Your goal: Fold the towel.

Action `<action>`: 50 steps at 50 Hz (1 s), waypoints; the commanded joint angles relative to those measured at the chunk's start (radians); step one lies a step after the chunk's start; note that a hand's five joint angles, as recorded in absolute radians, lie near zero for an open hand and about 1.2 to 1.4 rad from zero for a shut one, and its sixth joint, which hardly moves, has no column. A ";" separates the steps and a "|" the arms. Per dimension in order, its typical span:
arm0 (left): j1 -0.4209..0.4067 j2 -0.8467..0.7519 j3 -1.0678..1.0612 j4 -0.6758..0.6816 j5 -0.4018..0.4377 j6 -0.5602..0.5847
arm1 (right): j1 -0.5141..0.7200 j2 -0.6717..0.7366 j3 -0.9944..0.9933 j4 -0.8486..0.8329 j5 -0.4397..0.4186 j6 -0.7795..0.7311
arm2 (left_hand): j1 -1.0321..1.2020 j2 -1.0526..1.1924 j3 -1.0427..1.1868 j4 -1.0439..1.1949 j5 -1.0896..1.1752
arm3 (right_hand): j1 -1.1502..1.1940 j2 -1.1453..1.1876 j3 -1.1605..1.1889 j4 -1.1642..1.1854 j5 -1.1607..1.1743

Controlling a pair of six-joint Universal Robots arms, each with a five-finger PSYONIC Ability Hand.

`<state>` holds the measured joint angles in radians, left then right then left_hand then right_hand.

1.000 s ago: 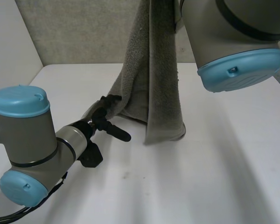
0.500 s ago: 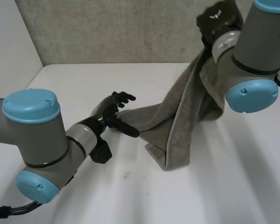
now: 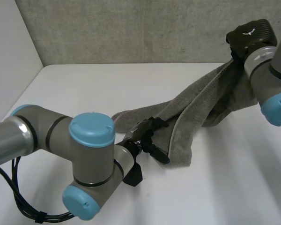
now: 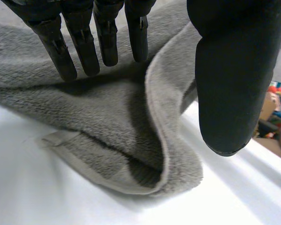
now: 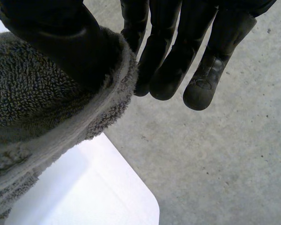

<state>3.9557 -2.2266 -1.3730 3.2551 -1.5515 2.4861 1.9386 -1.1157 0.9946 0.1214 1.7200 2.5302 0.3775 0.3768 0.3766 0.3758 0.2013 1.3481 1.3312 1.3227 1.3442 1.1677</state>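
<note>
White table [image 3: 75,93], grey wall [image 3: 131,33] behind; right robot hand [image 3: 250,37] pinches the towel [image 3: 196,101], left robot hand [image 3: 141,137] released over it.

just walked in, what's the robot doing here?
Two-arm towel fold, not yet done. The right hand pinches one end of the towel between thumb and fingers and holds it up off the table, at the far right. From there the towel slopes down to its other end, which lies bunched on the table. The left hand is open over that low end, fingers straight, thumb apart, gripping nothing.
</note>
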 commanded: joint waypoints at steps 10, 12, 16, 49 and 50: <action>-0.055 -0.134 0.123 -0.080 -0.062 -0.003 | -0.038 -0.105 0.211 -0.118 -0.059 0.018 | 0.074 0.074 0.075 0.075 0.075 | 0.048 0.065 0.074 0.052 0.054; -0.058 -0.143 0.126 -0.078 -0.067 -0.001 | -0.040 -0.107 0.216 -0.124 -0.059 0.018 | 0.077 0.077 0.078 0.078 0.078 | 0.048 0.065 0.074 0.052 0.054; -0.065 -0.169 0.138 -0.080 -0.068 0.001 | -0.040 -0.107 0.219 -0.128 -0.060 0.018 | 0.083 0.083 0.084 0.084 0.084 | 0.048 0.065 0.074 0.052 0.054; -0.067 -0.091 0.189 -0.101 -0.202 0.105 | -0.043 -0.110 0.222 -0.141 -0.059 0.018 | 1.019 1.019 1.020 1.020 1.020 | 0.048 0.065 0.074 0.052 0.054; -0.056 -0.047 0.190 -0.112 -0.203 0.126 | -0.043 -0.116 0.222 -0.141 -0.059 0.018 | 1.019 1.019 1.020 1.020 1.020 | 0.048 0.065 0.074 0.052 0.054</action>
<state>3.8754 -2.3770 -1.1796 3.1665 -1.7408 2.5418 1.8981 -1.2236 1.2189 -0.0188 1.6613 2.5480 1.1862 1.2165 1.2108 1.2121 1.0196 1.3480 1.3323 1.3364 1.3443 1.1677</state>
